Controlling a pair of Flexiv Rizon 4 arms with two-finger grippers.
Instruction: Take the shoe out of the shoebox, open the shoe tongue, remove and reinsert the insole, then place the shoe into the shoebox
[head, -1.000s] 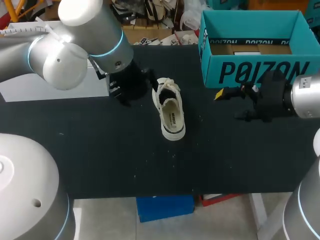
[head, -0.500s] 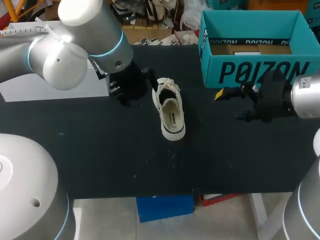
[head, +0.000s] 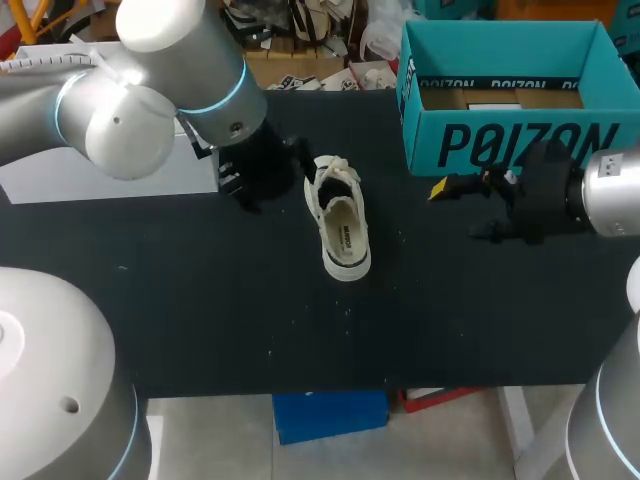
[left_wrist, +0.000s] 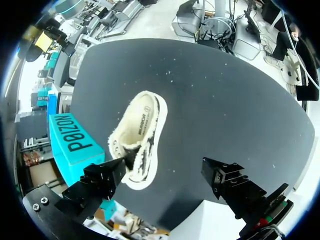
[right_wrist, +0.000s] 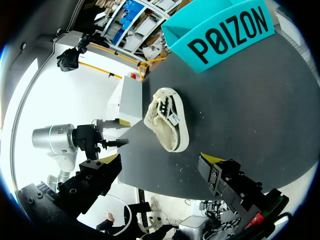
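A cream sneaker (head: 340, 222) lies on the black table (head: 200, 300), its laces at the far end and its insole showing. The teal shoebox (head: 500, 140) stands open at the far right. My left gripper (head: 280, 172) hangs open just left of the shoe's laced end, holding nothing. My right gripper (head: 462, 210) is open in front of the box, well right of the shoe. In the left wrist view the shoe (left_wrist: 140, 135) lies ahead of the open gripper (left_wrist: 167, 180), its toe close to one finger. In the right wrist view the shoe (right_wrist: 167, 120) lies ahead of the open gripper (right_wrist: 162, 182), apart from it.
The box (right_wrist: 225, 35) holds brown paper and sits at the table's far right corner. My left arm (right_wrist: 75, 140) shows beyond the shoe in the right wrist view. Bare black tabletop spreads in front of the shoe towards the near edge (head: 330, 385).
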